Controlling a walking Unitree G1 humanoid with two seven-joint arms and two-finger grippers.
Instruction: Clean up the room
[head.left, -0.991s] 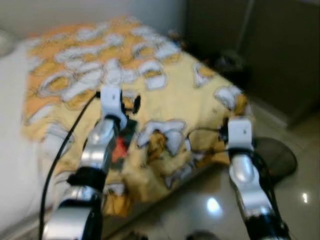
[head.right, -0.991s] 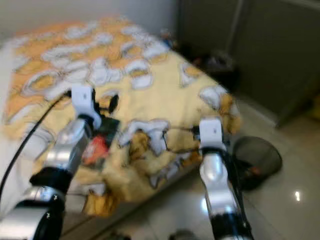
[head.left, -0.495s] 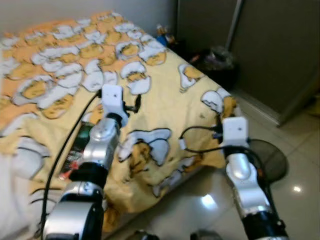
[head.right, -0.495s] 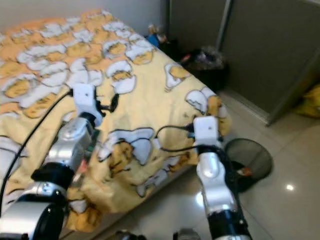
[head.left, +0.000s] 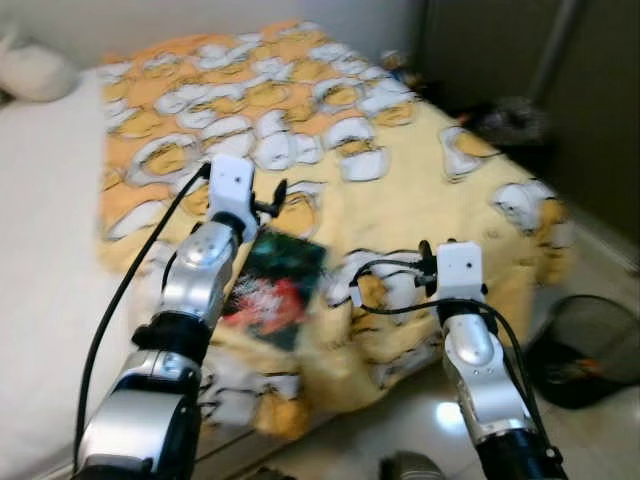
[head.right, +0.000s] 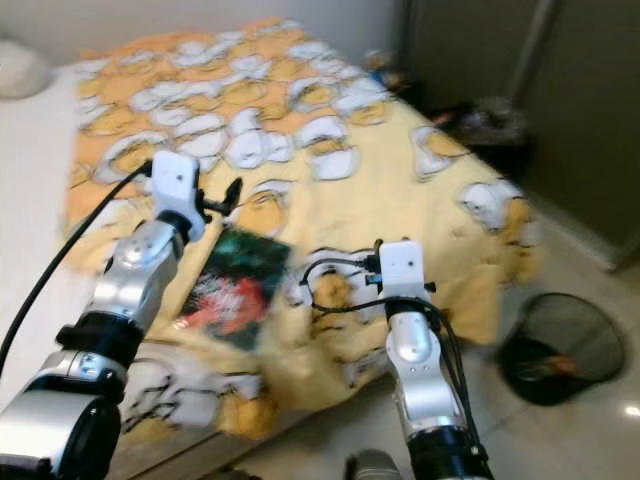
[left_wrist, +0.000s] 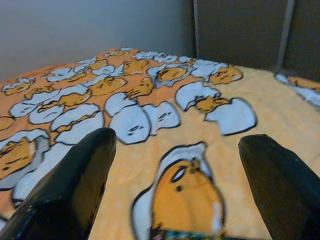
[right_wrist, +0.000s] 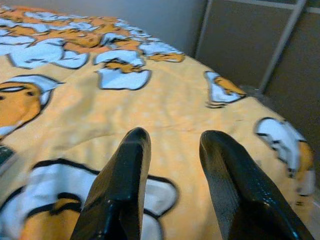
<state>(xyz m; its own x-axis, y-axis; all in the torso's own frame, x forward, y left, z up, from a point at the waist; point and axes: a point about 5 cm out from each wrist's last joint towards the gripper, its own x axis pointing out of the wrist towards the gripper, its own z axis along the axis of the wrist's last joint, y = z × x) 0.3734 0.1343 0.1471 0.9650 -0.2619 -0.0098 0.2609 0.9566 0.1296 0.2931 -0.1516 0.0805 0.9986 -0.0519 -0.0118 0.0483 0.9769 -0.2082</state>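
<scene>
on the bed (head.left: 50, 230), a yellow and orange blanket (head.left: 400, 200) printed with white egg cartoons covers the mattress from the far wall down to the near corner, where it hangs over the edge. a dark book (head.left: 275, 290) with a green and red cover lies flat on the blanket near that edge, just beside the left arm. the left gripper (left_wrist: 175, 190) hovers above the blanket beyond the book, its two black fingers (left_wrist: 75, 185) spread wide apart and grasping nothing. the right gripper (right_wrist: 172, 190) is held over the near corner of the blanket, its fingers (right_wrist: 122, 190) parted by a narrow gap with nothing between them. a pale pillow (head.left: 35, 72) sits at the far end of the white sheet. down on the glossy tiled floor (head.right: 590, 440), a black mesh wastebasket (head.right: 560, 345) stands near the foot of the bed, with some scraps inside. dark closet doors (head.right: 560, 100) line the wall beyond, and a blurred heap of things (head.right: 485, 125) lies on the floor against them
</scene>
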